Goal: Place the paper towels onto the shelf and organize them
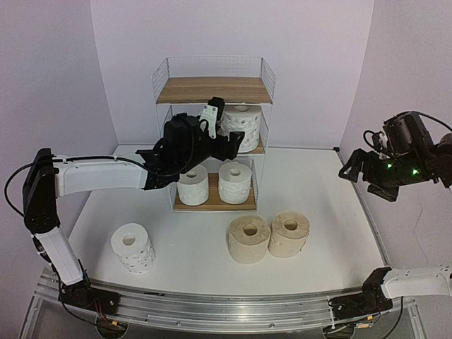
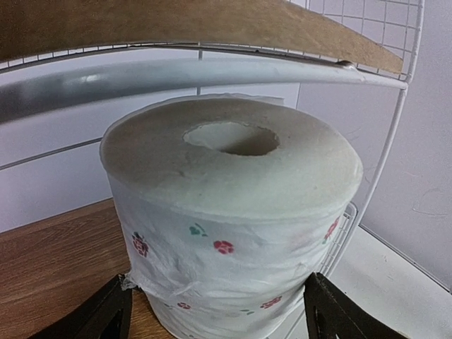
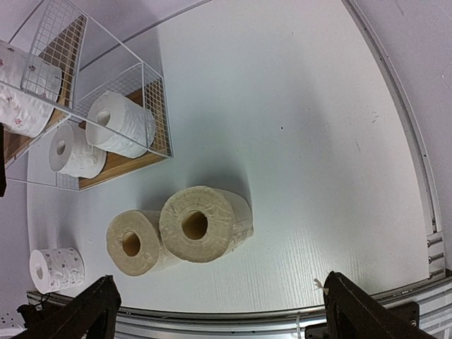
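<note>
Left tool (image 2: 220,305) inside shelf (image 1: 212,90), printed roll (image 2: 233,212) between fingers (image 2: 106,318)

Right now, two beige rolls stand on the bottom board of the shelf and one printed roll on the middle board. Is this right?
Not quite: the two rolls on the bottom board are white, not beige, as the top view shows. The beige rolls stand on the table. The rest holds.
</note>
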Robot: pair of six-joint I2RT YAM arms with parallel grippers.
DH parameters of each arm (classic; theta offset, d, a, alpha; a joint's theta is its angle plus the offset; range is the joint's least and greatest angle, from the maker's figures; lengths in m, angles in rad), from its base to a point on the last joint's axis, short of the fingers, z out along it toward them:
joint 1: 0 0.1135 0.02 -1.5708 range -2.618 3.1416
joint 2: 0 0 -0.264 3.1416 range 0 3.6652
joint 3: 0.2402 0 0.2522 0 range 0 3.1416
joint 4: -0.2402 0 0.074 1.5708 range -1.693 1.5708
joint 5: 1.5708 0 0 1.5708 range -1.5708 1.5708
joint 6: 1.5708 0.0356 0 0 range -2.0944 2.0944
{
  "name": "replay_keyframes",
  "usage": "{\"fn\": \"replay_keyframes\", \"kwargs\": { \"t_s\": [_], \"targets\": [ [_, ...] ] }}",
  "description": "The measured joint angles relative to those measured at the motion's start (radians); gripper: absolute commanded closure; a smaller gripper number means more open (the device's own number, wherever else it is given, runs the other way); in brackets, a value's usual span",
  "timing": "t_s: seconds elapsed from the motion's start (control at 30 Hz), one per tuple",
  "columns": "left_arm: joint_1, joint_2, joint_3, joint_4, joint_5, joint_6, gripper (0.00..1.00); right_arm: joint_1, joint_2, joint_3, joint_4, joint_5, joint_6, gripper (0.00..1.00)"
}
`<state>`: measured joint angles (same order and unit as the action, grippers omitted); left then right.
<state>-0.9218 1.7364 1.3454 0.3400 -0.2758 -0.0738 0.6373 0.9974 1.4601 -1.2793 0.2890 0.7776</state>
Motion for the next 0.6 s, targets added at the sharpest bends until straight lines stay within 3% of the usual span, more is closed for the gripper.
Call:
{"fn": "replay_keyframes", "kwargs": {
  "t_s": [0.2,0.47,0.6],
  "targets": [
    [0.0,0.011,0.013,0.001,-0.016,-0.002,0.2,0.0,0.001,-0.001,0.0,0.0,0.0,0.02],
    [0.0,0.05,0.053,0.002,-0.016,-0.001,0.35,0.0,0.002,-0.001,0.0,0.003,-0.009,0.03],
    [0.0,0.068,0.066,0.009,-0.02,0.003,0.36,0.0,0.002,-0.002,0.0,0.01,-0.013,0.03]
  ]
}}
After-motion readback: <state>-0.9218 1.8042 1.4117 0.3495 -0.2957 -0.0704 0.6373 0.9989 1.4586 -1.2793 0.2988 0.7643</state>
